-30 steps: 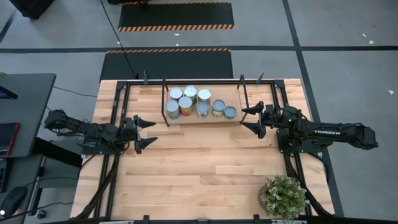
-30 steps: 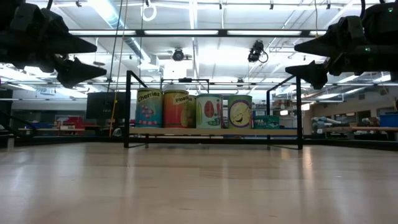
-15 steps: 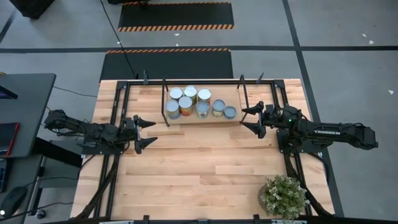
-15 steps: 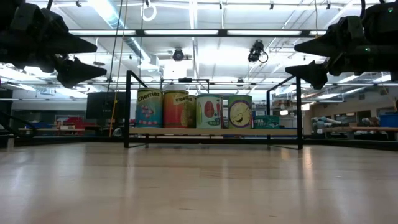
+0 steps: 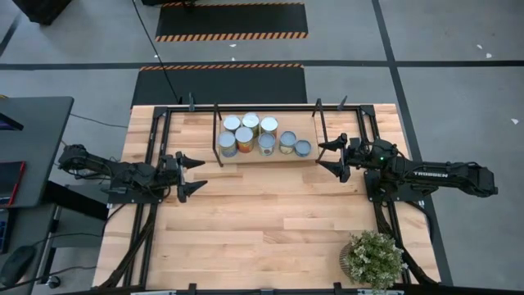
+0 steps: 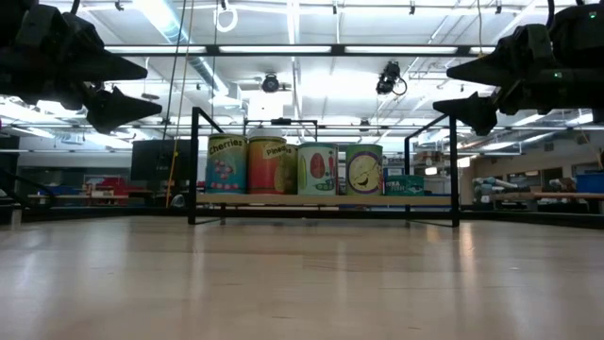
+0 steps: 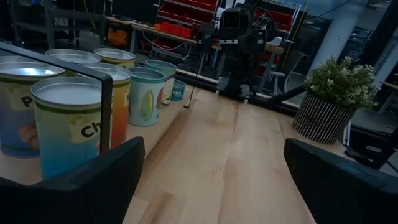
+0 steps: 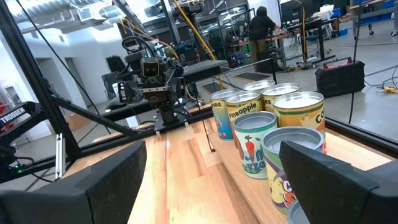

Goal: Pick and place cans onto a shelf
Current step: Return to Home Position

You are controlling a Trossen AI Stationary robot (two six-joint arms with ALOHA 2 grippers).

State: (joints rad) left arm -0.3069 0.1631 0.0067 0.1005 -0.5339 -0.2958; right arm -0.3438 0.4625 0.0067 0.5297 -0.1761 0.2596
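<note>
Several cans stand upright on the light wooden shelf inside its black rod frame at the table's far middle; they also show in the low view, the left wrist view and the right wrist view. My left gripper is open and empty, above the table to the left of the shelf. My right gripper is open and empty, above the table to the right of the shelf. Both point toward each other.
A bushy potted plant stands at the table's near right corner. Black frame rods run along the table's left and right sides. The wide wooden table top lies near of the shelf. A person stands far off in the room.
</note>
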